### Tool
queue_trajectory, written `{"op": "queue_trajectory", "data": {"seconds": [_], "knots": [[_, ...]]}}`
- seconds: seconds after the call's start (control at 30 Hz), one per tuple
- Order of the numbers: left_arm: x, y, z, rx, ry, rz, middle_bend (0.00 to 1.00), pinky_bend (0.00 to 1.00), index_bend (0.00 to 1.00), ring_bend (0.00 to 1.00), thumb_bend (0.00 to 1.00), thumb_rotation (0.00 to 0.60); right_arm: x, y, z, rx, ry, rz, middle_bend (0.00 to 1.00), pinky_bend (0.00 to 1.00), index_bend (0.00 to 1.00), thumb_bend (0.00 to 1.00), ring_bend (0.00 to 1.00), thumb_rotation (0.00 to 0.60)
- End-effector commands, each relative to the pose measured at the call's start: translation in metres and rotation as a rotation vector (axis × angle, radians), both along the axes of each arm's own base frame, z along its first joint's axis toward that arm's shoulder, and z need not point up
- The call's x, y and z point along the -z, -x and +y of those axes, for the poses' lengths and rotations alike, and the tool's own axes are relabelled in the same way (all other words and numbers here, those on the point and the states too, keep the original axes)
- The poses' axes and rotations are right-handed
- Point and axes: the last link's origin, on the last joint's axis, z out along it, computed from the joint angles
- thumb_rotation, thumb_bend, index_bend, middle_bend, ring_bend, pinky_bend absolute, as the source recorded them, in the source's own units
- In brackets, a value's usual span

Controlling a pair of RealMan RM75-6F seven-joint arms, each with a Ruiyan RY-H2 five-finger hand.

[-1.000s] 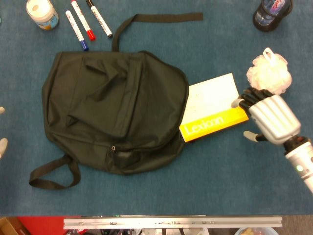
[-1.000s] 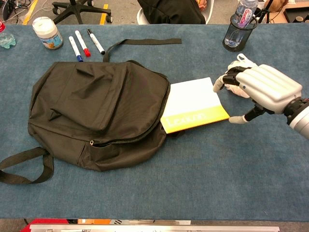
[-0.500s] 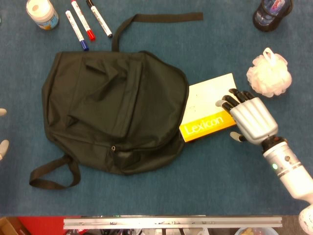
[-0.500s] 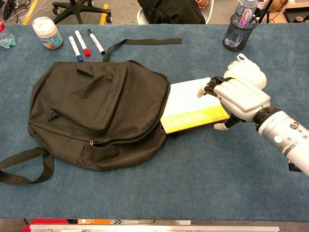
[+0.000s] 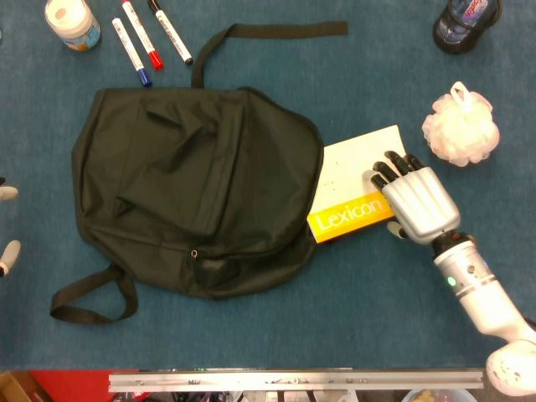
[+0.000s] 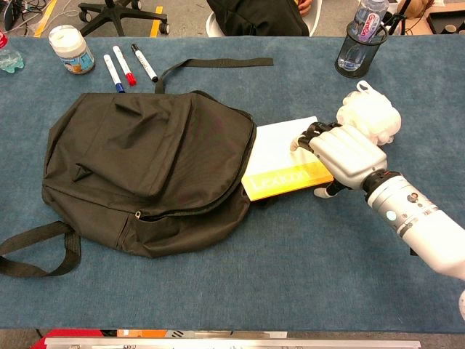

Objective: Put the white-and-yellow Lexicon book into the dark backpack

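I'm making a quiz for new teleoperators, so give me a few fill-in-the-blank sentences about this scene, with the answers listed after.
1. The right hand rests on the ____ end of the Lexicon book.
2. The book's other end is tucked under the edge of the dark ____.
3. Three markers lie beside a white ____.
4. The white mesh puff lies on the ____ side of the table, seen from the head view.

Missing words: right; backpack; jar; right
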Motion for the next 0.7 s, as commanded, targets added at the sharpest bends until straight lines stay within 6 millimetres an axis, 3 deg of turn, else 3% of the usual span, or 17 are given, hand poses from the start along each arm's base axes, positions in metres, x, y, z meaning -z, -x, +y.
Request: {"op": "queue_trajectory", "data": {"seconds": [0.03,0.37,0.7], "knots": [[0.000,0.000,-0.001,-0.003,0.005,-0.004,0.21,0.20,0.26,0.17,0.26,0.600,0.005,-0.003,-0.002,-0.011,0.011,-0.004,0.29,0.25,0.29,0.00,0.15,0.600],[-0.002,0.001,-0.002,-0.002,0.018,-0.027,0.21,0.20,0.26,0.17,0.26,0.600,0.018,-0.006,-0.005,-0.036,0.050,-0.014,0.29,0.25,0.29,0.01,0.15,0.600],[-0.004,0.001,-0.004,-0.002,0.031,-0.058,0.21,0.20,0.26,0.17,0.26,0.600,0.025,-0.002,-0.013,-0.061,0.107,-0.071,0.33,0.25,0.33,0.38,0.15,0.600]]}}
